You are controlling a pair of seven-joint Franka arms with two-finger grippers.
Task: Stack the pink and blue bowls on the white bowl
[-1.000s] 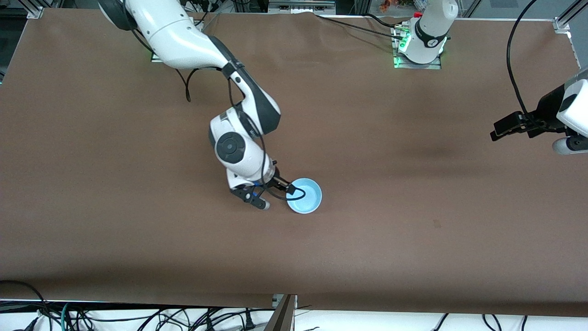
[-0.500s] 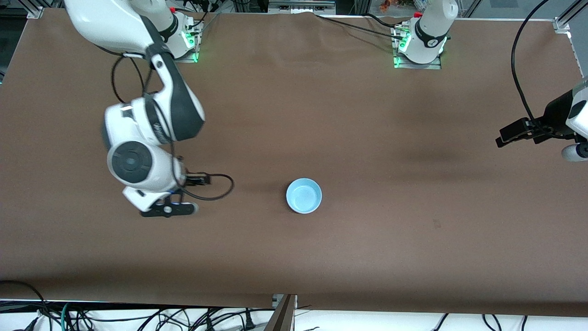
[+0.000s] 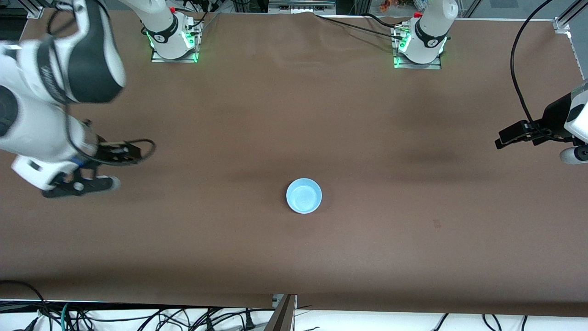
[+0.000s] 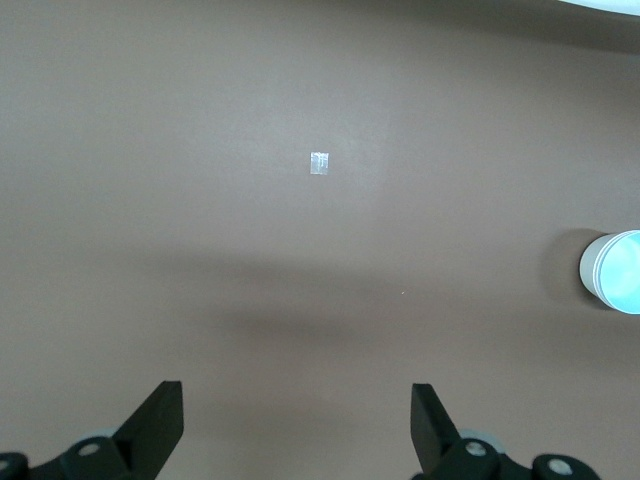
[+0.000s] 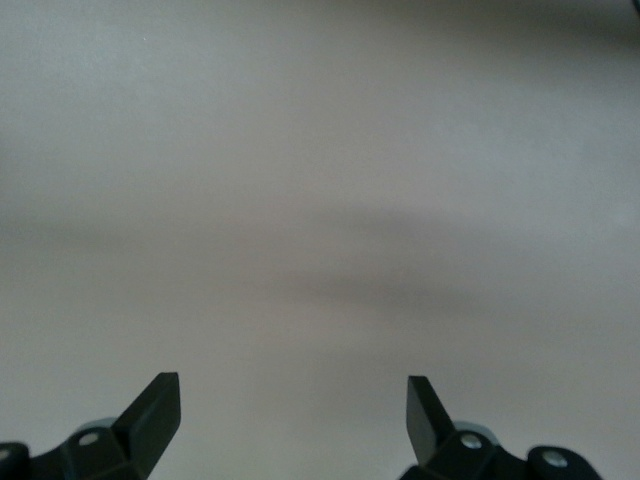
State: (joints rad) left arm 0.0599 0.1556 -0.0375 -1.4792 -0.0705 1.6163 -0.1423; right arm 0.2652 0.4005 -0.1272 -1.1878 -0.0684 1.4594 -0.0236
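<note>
The light blue bowl sits upright in the middle of the brown table; it also shows at the edge of the left wrist view. The pink bowl and the white bowl do not show as separate bowls in any view. My right gripper is open and empty, up over the right arm's end of the table, well away from the blue bowl; its wrist view shows only bare table. My left gripper is open and empty, waiting over the left arm's end.
A small pale mark lies on the table surface toward the left arm's end. The arm bases stand at the table's edge farthest from the front camera. Cables hang below the nearest edge.
My right gripper has left the blue bowl and swung up and away to the right arm's end of the table. The bowl stays in place. The left arm has hardly moved.
</note>
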